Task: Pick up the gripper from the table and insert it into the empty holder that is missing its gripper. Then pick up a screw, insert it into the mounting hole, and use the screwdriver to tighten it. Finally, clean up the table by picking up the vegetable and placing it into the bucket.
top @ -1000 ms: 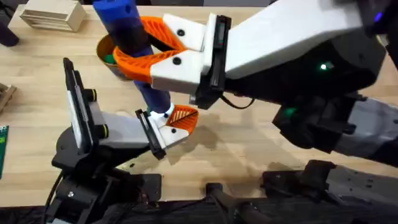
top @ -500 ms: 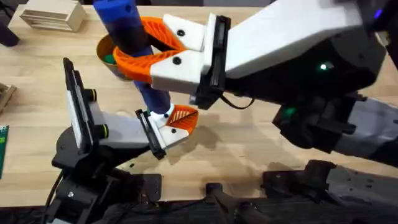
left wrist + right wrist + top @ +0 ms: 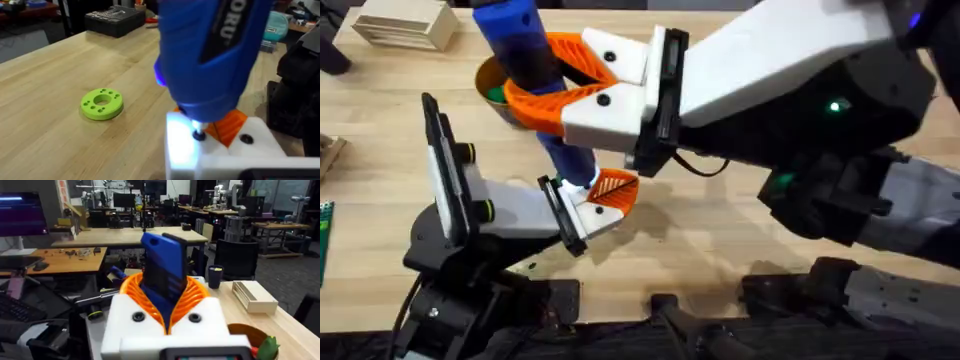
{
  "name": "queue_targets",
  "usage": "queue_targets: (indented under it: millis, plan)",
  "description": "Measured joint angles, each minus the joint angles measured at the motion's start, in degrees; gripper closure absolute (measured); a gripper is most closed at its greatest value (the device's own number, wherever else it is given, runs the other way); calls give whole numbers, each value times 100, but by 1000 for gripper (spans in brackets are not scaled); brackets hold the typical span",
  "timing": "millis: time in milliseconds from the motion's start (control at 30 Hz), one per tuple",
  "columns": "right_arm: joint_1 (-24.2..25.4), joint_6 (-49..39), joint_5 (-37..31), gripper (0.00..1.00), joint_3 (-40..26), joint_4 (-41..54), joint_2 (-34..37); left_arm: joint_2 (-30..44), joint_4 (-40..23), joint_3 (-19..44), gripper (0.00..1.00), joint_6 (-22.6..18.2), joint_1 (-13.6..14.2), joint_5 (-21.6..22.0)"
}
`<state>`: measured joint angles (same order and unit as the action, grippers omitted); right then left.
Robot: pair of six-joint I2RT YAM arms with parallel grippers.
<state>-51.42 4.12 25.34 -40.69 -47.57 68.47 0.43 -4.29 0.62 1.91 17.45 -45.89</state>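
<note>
From above, the right pincer (image 3: 555, 75) is reaching across the wooden desk (image 3: 720, 225) and is squeezing the blue screwdriver (image 3: 525, 60) between its orange pads, so it is closed on the tool. The screwdriver is standing almost straight up, with its lower end pointing down at the left pincer (image 3: 605, 200). That left pincer is sitting low near the front of the desk, and I cannot tell if its fingers are apart or together. It is showing an orange tip on a white block right under the screwdriver. Behind the right pincer, the yellow-brown bucket (image 3: 490, 85) is sitting on the desk, with something green peeking out inside it. A pale wooden box (image 3: 405, 22) is lying at the far left corner. From the left wrist camera, the screwdriver (image 3: 210, 55) is hanging big and blue, and its thin metal tip is touching down on a white block (image 3: 220, 155) with an orange piece (image 3: 230, 122) just behind it. A lime-green ring (image 3: 101, 104) is lying flat on the desk, well apart from the tool. From the right wrist camera, the right pincer (image 3: 167, 297) is hugging the screwdriver (image 3: 162, 272) with its ribbed orange pads (image 3: 132, 287). The bucket (image 3: 247, 332) is showing low at the side, with a green vegetable (image 3: 267, 346) sitting in it.
</note>
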Motion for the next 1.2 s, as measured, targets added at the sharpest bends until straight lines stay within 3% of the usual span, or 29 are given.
queue_targets:
  millis: [1033,1200]
  plan:
    - [39,24,-18,972,-2,119,0,0,-3,0,997,2,0,2]
    - [39,42,11,972,72,-739,1,-9,0,0,997,0,0,4]
